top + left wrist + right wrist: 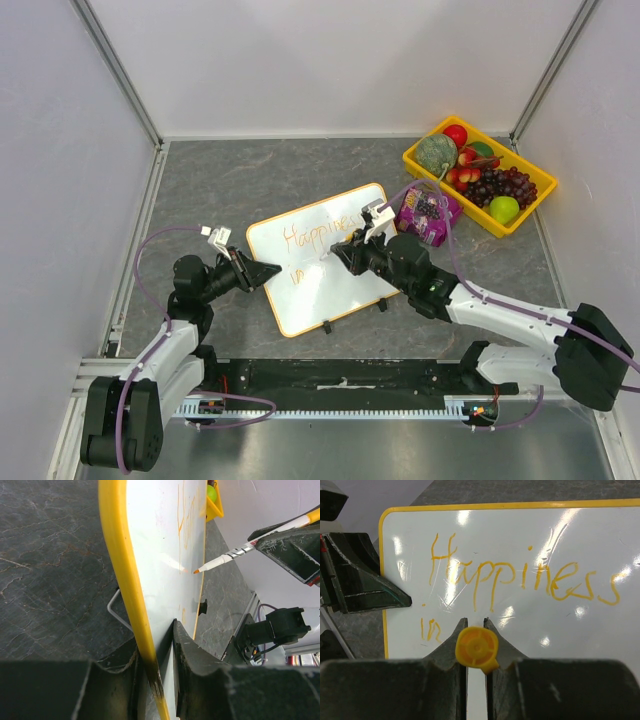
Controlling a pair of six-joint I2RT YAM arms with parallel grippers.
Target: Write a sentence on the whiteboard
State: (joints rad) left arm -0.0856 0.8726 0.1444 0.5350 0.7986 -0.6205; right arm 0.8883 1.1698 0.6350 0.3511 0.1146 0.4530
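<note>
The whiteboard (335,295) stands propped up on the grey table, white with an orange-yellow rim (119,555). The sentence (520,580) reads "Happiness" in orange, with "in" (430,629) on a second line below. It also shows in the top view (318,235). My left gripper (268,272) is shut on the board's left edge (155,645). My right gripper (340,255) is shut on an orange marker (476,647) in front of the board's middle. The marker (235,555) points at the surface just right of "in". I cannot tell if its tip touches.
A yellow tray (530,210) with fruit stands at the back right. A purple packet (428,215) lies between it and the board's right corner. White walls close the back and sides. Two black clips (327,327) sit on the board's near edge.
</note>
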